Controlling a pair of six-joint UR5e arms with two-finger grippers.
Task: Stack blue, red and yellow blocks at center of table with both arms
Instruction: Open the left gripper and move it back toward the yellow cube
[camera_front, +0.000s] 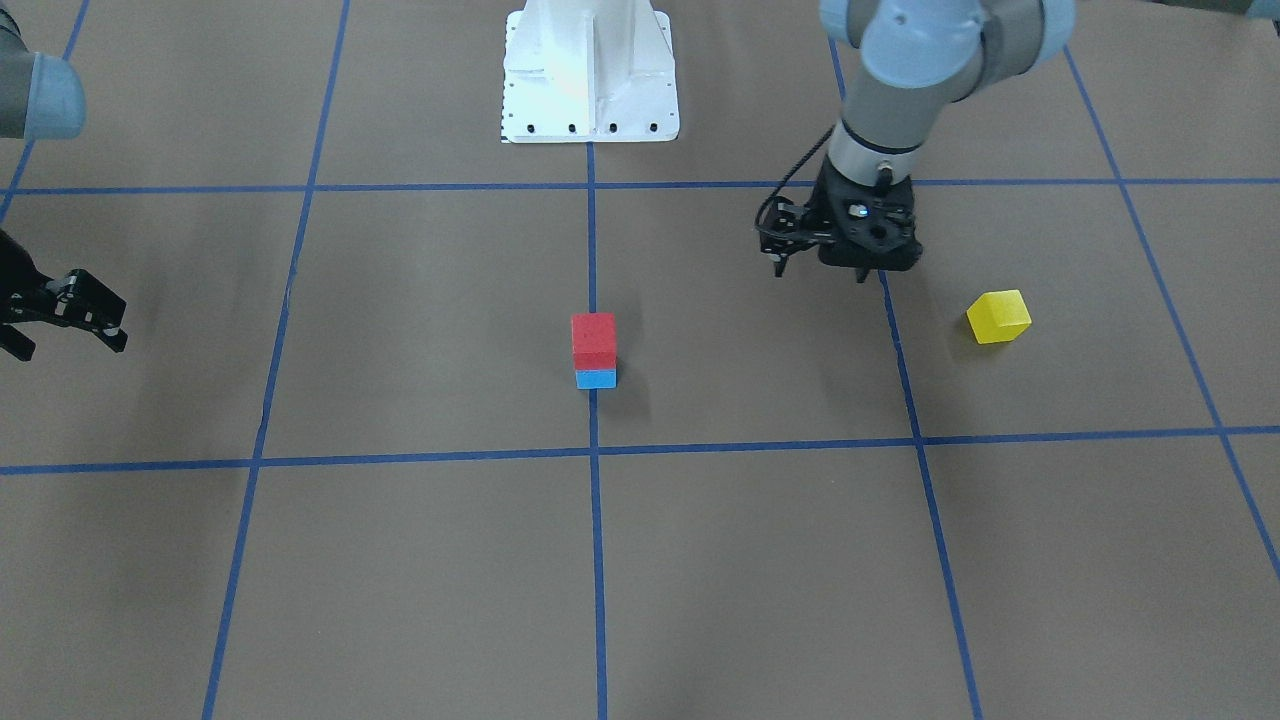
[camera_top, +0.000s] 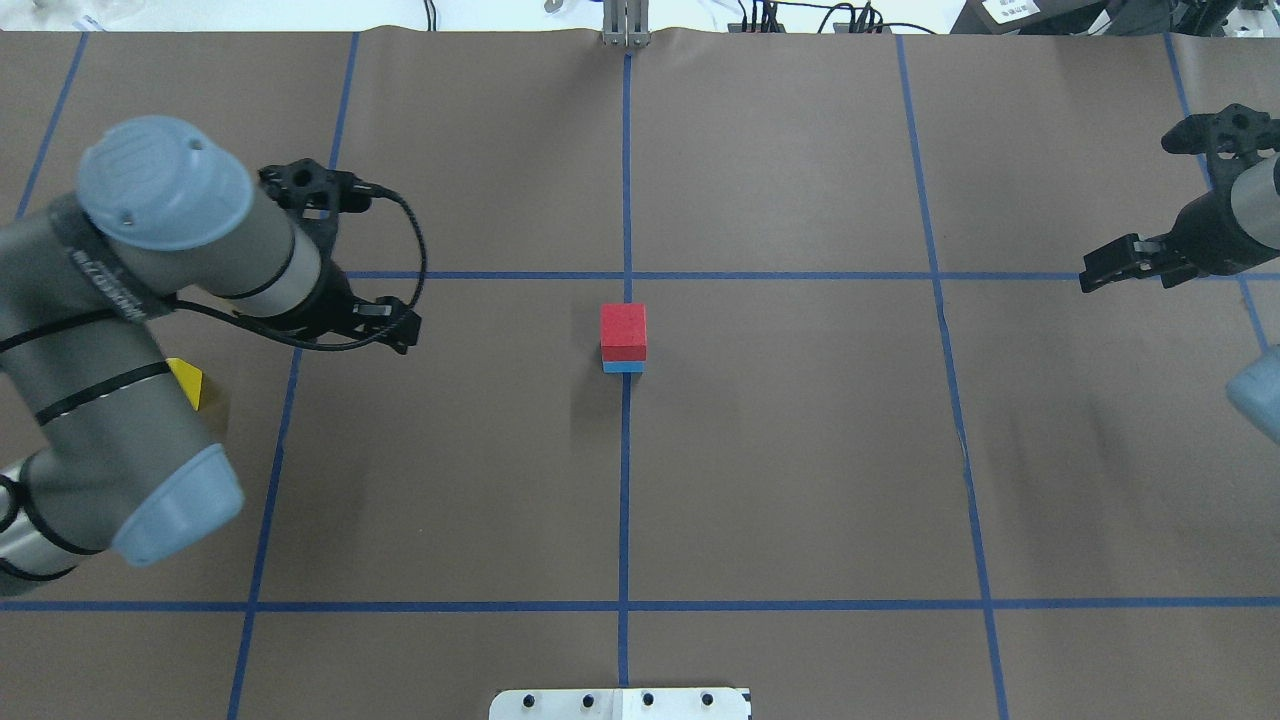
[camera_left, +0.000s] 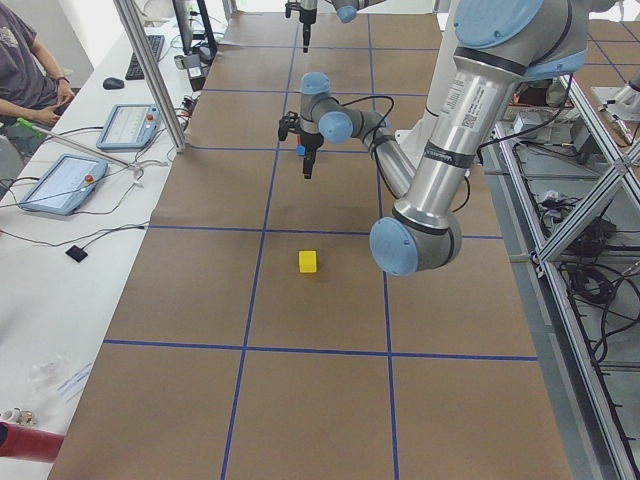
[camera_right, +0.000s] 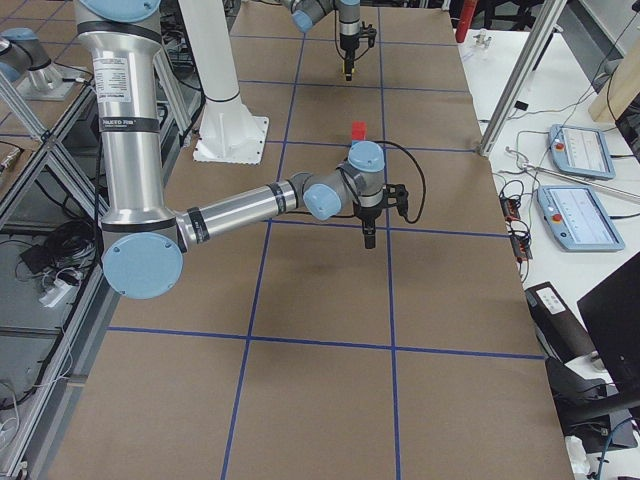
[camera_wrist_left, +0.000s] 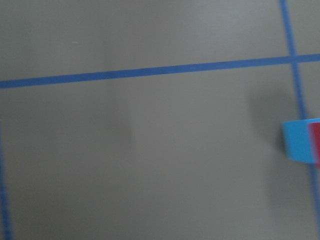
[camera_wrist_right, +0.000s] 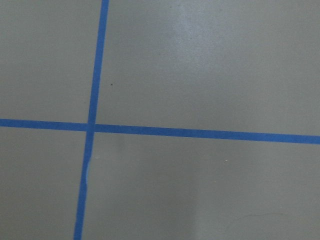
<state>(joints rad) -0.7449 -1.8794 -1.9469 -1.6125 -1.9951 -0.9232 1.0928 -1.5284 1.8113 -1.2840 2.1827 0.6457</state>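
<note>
Red block sits on blue block at the centre of the surface. Yellow block lies near the left hand, which carries nothing; its fingers are wide apart. Right hand waits far off, fingers apart, empty. The danger I see: an off-centre pinch skews yellow, or a heavy placement topples the pair
</note>
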